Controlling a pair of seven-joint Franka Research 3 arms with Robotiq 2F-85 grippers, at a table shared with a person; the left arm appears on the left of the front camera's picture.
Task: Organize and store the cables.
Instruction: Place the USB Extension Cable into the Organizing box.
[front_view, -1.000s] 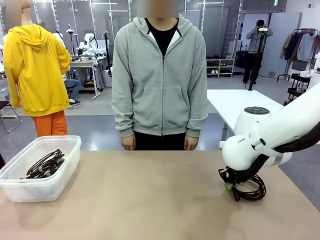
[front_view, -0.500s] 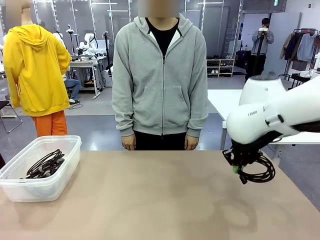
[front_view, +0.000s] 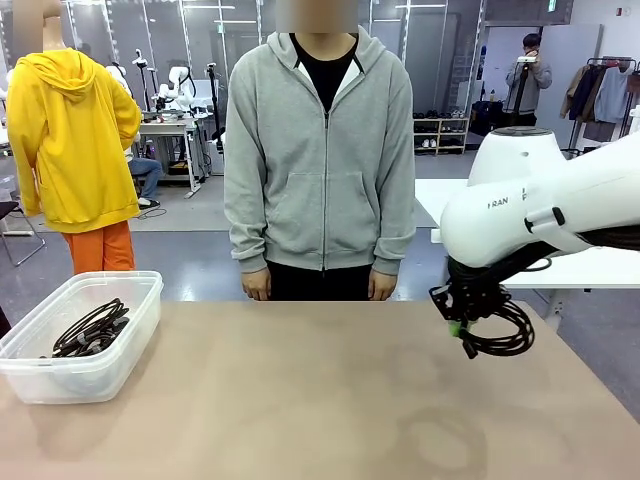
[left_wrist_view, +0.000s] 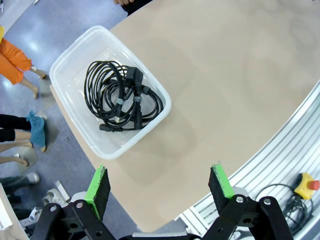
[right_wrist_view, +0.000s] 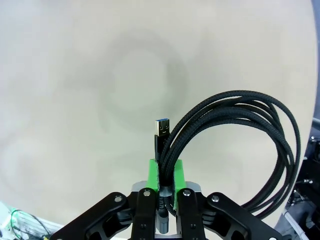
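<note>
Right tool at 3 o'clock above the tabletop, clamped tight on a coiled cable hanging in the air, left tool spread wide and empty, more cables in a clear bin at 9 o'clock, person at 12 o'clock

1. A tan table spans the foreground.
2. Beyond it lies a glossy grey floor.
3. At two o'clock stands a white table.
4. A low shelf, possibly holding shoes, stands behind.
5. A clothes rack stands at the right edge.
</note>
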